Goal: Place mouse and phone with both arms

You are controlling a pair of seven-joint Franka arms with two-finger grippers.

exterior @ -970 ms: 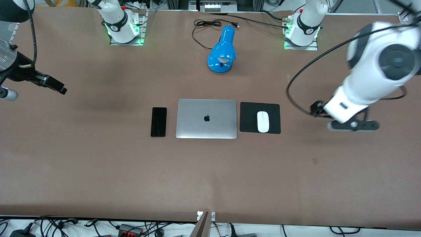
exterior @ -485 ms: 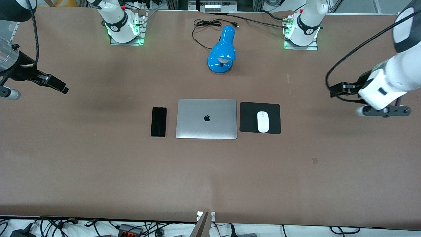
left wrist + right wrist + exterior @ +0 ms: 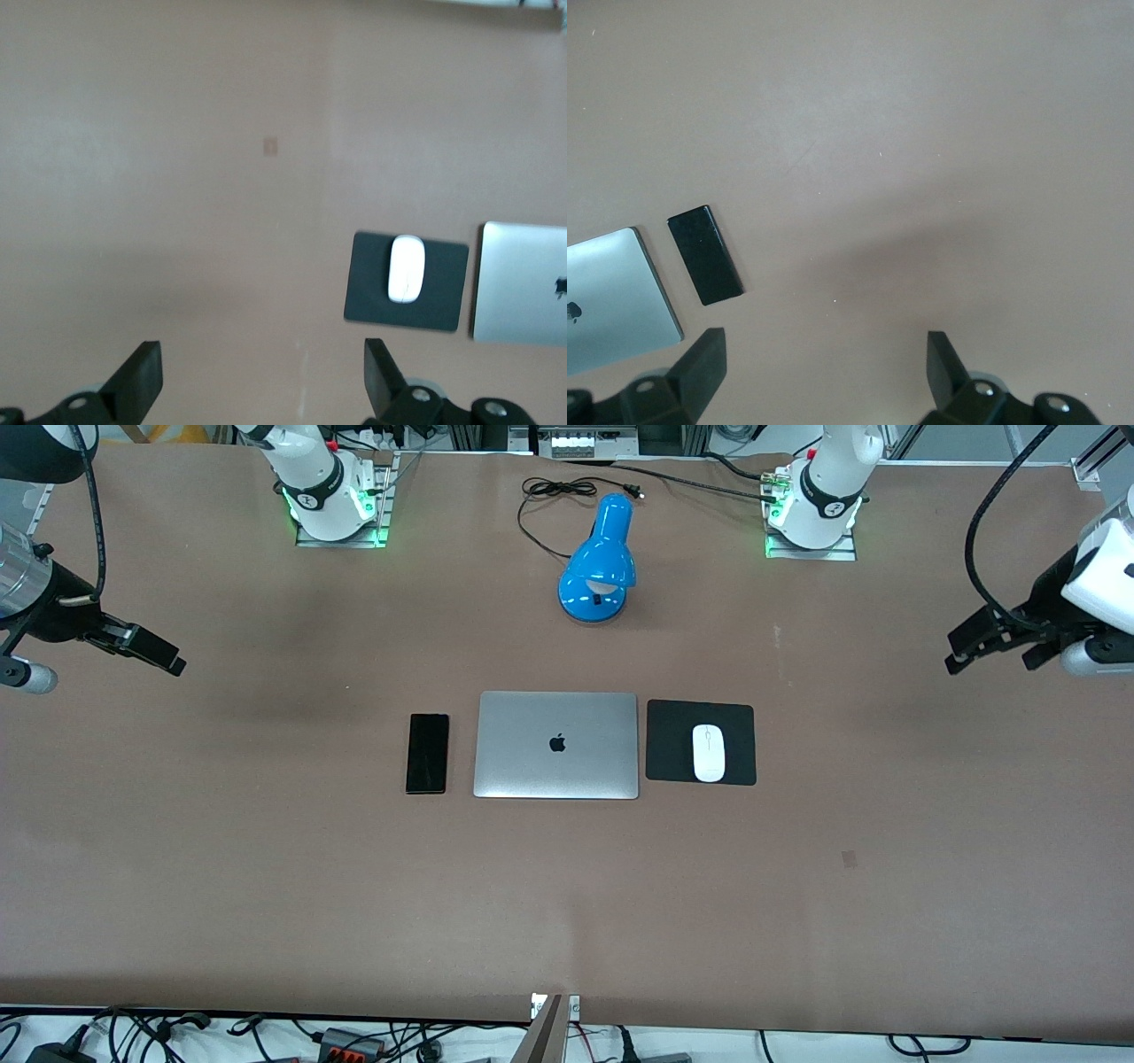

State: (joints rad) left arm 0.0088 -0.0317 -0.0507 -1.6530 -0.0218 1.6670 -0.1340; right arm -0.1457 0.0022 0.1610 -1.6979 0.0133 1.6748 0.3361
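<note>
Phone beside laptop; end effector spread.

High front camera faces robots; wrist cameras overlook the laptop.

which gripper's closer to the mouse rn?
Left. The left gripper hangs open over bare table toward its arm's end, past the mouse on its mouse pad. The right gripper is open, past the phone and laptop.
</note>
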